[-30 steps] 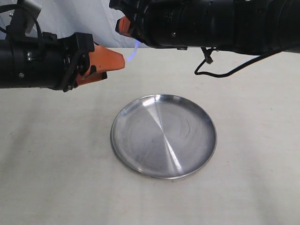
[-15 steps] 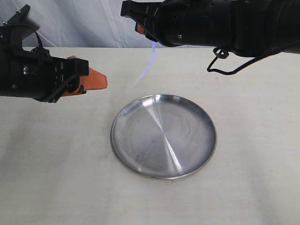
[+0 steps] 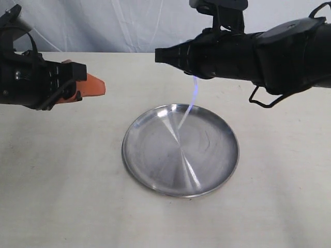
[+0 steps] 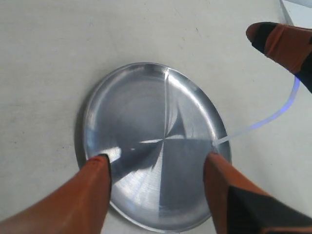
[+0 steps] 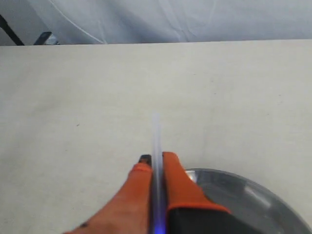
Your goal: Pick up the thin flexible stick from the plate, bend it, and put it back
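The plate (image 3: 155,165) lies flat on the table; it also fills the left wrist view (image 4: 146,112). My right gripper (image 5: 157,158) is shut on the thin flexible stick (image 5: 156,134), which pokes out past its orange fingertips. In the exterior view the stick (image 3: 192,98) hangs down from the right arm, its faint lower end over the plate's far part; whether it touches I cannot tell. The left wrist view shows the stick (image 4: 275,116) gently curved, reaching the plate's rim. My left gripper (image 4: 156,163) is open and holds nothing, left of the plate (image 3: 95,85).
The table (image 3: 62,196) has a bare pale top. A grey-white curtain (image 3: 119,26) hangs behind its far edge. The right arm's black body (image 3: 269,51) and a loose cable loop (image 3: 258,98) hang above the table's far right.
My right gripper has carried the stick rightward and over the plate, its free end now hanging down. My left gripper has drawn back to the left, away from the stick.
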`<state>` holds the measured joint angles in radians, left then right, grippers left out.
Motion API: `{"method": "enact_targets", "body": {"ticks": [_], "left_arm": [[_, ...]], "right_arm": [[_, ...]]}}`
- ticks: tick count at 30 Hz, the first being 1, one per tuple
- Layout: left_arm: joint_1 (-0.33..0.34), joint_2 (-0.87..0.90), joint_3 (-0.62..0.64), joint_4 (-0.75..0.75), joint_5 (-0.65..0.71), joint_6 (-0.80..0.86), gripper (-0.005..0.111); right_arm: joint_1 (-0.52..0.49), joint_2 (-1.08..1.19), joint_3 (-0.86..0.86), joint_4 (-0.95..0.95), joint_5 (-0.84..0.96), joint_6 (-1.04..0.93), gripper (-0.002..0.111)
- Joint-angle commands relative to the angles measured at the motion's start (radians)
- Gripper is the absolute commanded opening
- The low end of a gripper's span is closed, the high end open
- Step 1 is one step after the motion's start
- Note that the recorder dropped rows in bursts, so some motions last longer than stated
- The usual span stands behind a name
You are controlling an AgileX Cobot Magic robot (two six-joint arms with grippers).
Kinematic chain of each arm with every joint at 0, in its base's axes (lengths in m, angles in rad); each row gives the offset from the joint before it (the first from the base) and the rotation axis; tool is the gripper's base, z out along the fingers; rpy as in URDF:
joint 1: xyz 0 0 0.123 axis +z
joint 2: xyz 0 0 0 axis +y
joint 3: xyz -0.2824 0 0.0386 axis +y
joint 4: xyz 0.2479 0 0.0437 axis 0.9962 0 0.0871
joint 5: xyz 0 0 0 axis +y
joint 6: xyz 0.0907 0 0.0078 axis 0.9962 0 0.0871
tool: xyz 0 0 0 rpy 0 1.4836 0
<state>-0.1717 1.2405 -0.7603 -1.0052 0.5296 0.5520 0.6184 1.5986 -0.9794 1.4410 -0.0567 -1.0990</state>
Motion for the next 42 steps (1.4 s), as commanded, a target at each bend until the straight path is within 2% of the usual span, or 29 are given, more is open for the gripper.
{"method": "enact_targets", "body": {"ticks": [1, 2, 4, 5, 8, 13, 15, 17, 19, 20, 25, 31, 36, 42], "left_arm": [[0.003, -0.007, -0.006, -0.011, 0.012, -0.004, 0.055], [0.003, -0.007, -0.006, -0.019, 0.014, -0.004, 0.055], [0.003, -0.007, -0.006, -0.044, 0.014, -0.004, 0.055], [0.003, -0.007, -0.006, -0.051, 0.014, -0.004, 0.055], [0.003, -0.007, -0.006, -0.030, 0.032, -0.004, 0.055], [0.003, -0.011, -0.006, 0.081, 0.072, -0.039, 0.053], [0.003, -0.027, -0.006, 0.130, 0.060, -0.059, 0.044], [0.003, -0.064, -0.001, 0.182, 0.028, -0.095, 0.024], [0.003, -0.118, 0.017, 0.224, -0.018, -0.107, 0.003], [0.003, -0.154, 0.026, 0.249, -0.037, -0.107, 0.001], [0.003, -0.354, 0.054, 0.344, -0.083, -0.107, 0.000], [0.003, -0.562, 0.060, 0.428, -0.108, -0.107, 0.000], [0.003, -0.636, 0.060, 0.412, -0.022, -0.107, 0.000], [0.003, -0.657, 0.060, 0.417, 0.017, -0.105, 0.000]], "right_arm": [[0.000, 0.000, 0.016, -0.045, -0.021, -0.010, 0.027], [0.000, 0.000, 0.016, -0.045, -0.029, -0.010, 0.041], [0.000, 0.000, 0.016, -0.045, -0.057, -0.010, 0.055], [0.000, 0.000, 0.016, -0.045, -0.082, -0.010, 0.058], [0.000, 0.000, 0.016, -0.045, -0.113, -0.010, 0.057], [0.000, -0.059, 0.016, -0.042, -0.111, -0.010, 0.048], [0.000, -0.121, 0.016, -0.042, -0.111, -0.010, 0.031], [0.000, -0.201, 0.016, -0.042, -0.092, -0.010, 0.002], [0.000, -0.279, 0.018, -0.044, -0.037, -0.022, 0.000], [0.000, -0.322, 0.023, -0.044, 0.001, -0.048, -0.001], [0.000, -0.513, 0.135, -0.086, 0.118, -0.067, -0.001], [0.000, -0.664, 0.386, -0.091, 0.019, -0.067, -0.001], [0.000, -0.725, 0.518, -0.089, -0.090, -0.070, -0.001], [0.000, -0.730, 0.537, -0.086, -0.107, -0.070, -0.001]]}}
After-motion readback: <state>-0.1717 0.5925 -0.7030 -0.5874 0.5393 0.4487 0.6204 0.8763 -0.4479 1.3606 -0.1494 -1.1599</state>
